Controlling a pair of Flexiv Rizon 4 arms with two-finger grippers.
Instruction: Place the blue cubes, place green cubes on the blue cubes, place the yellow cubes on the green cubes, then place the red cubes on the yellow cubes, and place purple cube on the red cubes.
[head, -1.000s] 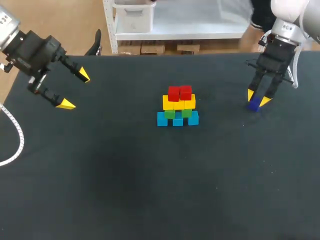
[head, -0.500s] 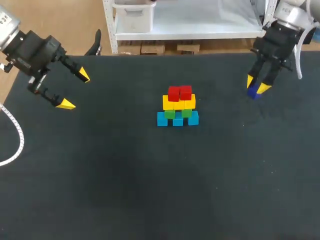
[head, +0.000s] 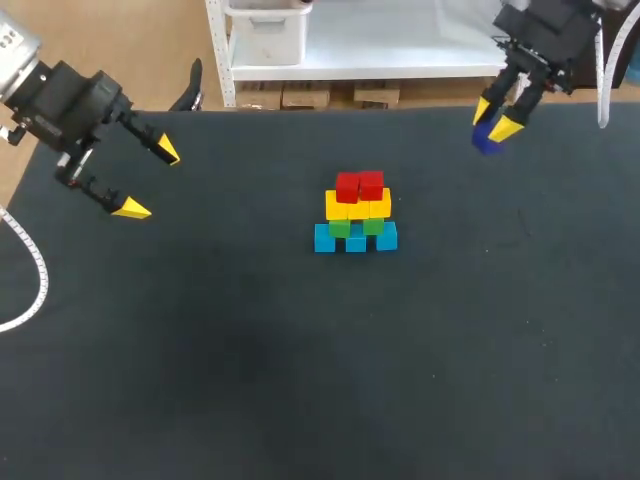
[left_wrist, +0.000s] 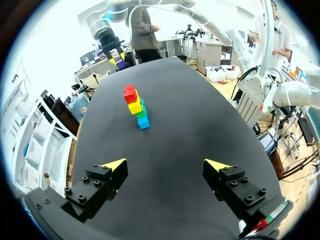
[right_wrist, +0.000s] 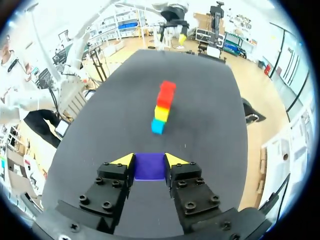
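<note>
**Left.** The left claw, black with bright yellow tips, hangs well to the left of the stack, its fingers spread wide apart and holding nothing. In the left wrist view the left claw points toward the stack across the dark matte counter.

**Centre.** The landmark is a small stepped stack of plain coloured blocks standing on the counter.
- At the base is a row of three light blue cubes.
- On these sit two green cubes.
- Above them is a row of yellow cubes.
- Two red cubes form the top layer, side by side and touching.

**Right.** The right claw is to the right of the stack and beyond it, near the counter's far edge. It is clamped on a dark purple cube.
- In the right wrist view the right claw presses the purple cube from two sides with its yellow tips.
- The cube is held clear of the counter and well apart from the stack, which stands straight ahead of the fingers.
</note>
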